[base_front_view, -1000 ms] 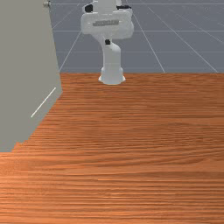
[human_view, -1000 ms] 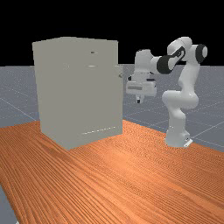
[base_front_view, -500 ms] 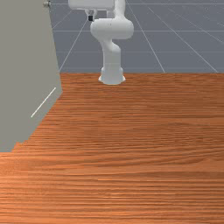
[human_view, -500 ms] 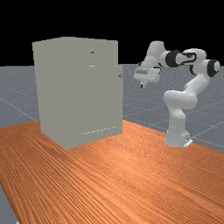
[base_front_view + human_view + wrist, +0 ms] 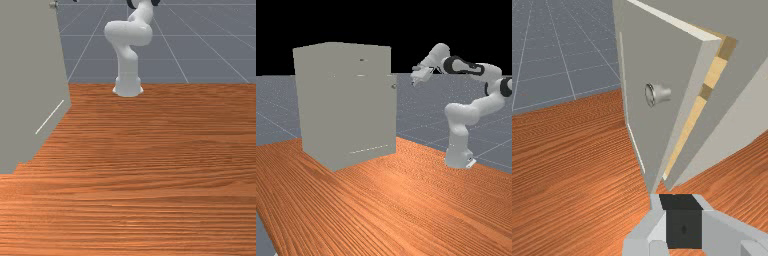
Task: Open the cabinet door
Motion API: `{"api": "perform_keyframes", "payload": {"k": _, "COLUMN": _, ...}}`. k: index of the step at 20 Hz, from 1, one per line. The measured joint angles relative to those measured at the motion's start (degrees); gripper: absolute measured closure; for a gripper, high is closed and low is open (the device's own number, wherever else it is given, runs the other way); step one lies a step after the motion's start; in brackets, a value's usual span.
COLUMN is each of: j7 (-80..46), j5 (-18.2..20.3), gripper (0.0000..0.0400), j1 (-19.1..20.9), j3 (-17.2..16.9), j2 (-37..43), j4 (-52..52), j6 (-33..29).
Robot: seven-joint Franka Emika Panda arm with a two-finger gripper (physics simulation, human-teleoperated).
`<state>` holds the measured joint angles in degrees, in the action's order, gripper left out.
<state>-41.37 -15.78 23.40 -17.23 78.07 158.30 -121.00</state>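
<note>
Cabinet door (image 5: 662,55) is open a crack
Hand (image 5: 414,83) hangs clear of the knob (image 5: 394,86), far view's 3 o'clock, can't tell if it's clenched tbh

Surface (image 5: 401,182) brightly lit; pale sheen lay mid-surface in far view, low toward the front view's left. Cabinet (image 5: 346,105) read matte, muted grey against black upper backdrop (image 5: 421,25). Wrist view: door (image 5: 647,55) edge looked paler than face; knob (image 5: 662,93) glinted.
</note>
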Motion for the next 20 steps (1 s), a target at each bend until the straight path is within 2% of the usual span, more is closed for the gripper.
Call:
{"api": "perform_keyframes", "payload": {"k": 3, "j7": -0.79, "j5": -2.45, "gripper": 0.04, "j1": 3.24, "j3": -6.24, "j2": -1.84, "j4": 0.3, "j6": -11.88}}
{"api": "perform_keyframes", "payload": {"k": 4, "j7": -0.32, "j5": -2.96, "gripper": 0.0243, "j1": 3.45, "j3": -9.14, "j2": -2.5, "j4": 0.7, "j6": -16.54}}
{"api": "perform_keyframes", "payload": {"k": 5, "j7": 0.11, "j5": -3.19, "gripper": 0.0148, "j1": 2.92, "j3": -11.68, "j2": -2.89, "j4": 1.13, "j6": -21.92}}
{"api": "perform_keyframes", "payload": {"k": 6, "j7": 0.48, "j5": -3.39, "gripper": 0.009, "j1": 2.26, "j3": -13.62, "j2": -3.07, "j4": 1.49, "j6": -26.86}}
{"api": "perform_keyframes", "payload": {"k": 8, "j7": 0.73, "j5": -3.68, "gripper": 0.0033, "j1": 1.7, "j3": -15.37, "j2": -3.12, "j4": 2.42, "j6": -32.18}}
{"api": "perform_keyframes", "payload": {"k": 11, "j7": 0.69, "j5": -3.85, "gripper": 0.0007, "j1": 1.18, "j3": -15.8, "j2": -3.01, "j4": 4.02, "j6": -35.27}}
{"api": "perform_keyframes", "payload": {"k": 15, "j7": 0.27, "j5": -4.3, "gripper": 0.0001, "j1": -0.2, "j3": -14.22, "j2": -2.37, "j4": 8.47, "j6": -38.96}}
{"api": "perform_keyframes", "payload": {"k": 18, "j7": -0.63, "j5": -5.02, "gripper": 0.0, "j1": -2.14, "j3": -12.67, "j2": -6.63, "j4": 8.79, "j6": -46.19}}
{"api": "perform_keyframes", "payload": {"k": 20, "j7": -0.8, "j5": -5.36, "gripper": 0.0, "j1": -2.78, "j3": -12.22, "j2": -9.08, "j4": 8.6, "j6": -48.73}}
